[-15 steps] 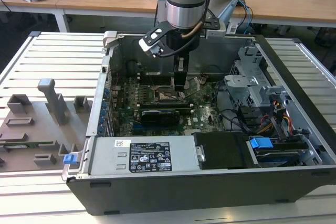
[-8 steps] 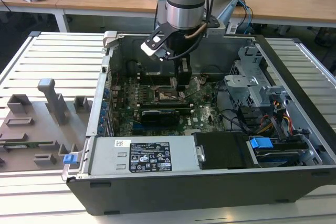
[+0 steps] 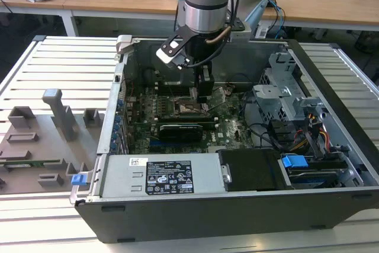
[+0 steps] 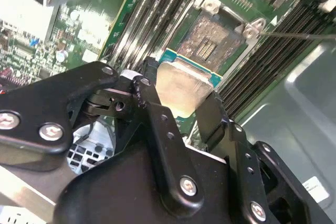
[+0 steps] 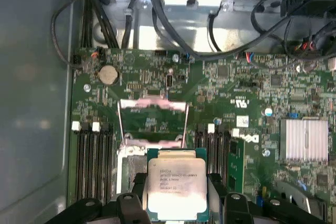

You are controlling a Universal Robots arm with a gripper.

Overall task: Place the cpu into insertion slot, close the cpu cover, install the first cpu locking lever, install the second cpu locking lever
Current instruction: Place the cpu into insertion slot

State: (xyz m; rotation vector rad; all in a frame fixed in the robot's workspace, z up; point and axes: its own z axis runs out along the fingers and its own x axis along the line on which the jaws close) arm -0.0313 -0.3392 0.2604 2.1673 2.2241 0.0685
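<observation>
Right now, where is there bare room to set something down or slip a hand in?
Bare: the table slats either side of the case, apart from the grey fixtures. Crowded: around the insertion slot, where the gripper holds the cpu, and the cabled drive cage.

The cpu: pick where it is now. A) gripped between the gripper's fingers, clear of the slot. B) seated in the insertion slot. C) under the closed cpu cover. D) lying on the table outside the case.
A: in the second wrist view the gripper clamps the cpu by its edges, and the insertion slot lies bare beyond it.
</observation>
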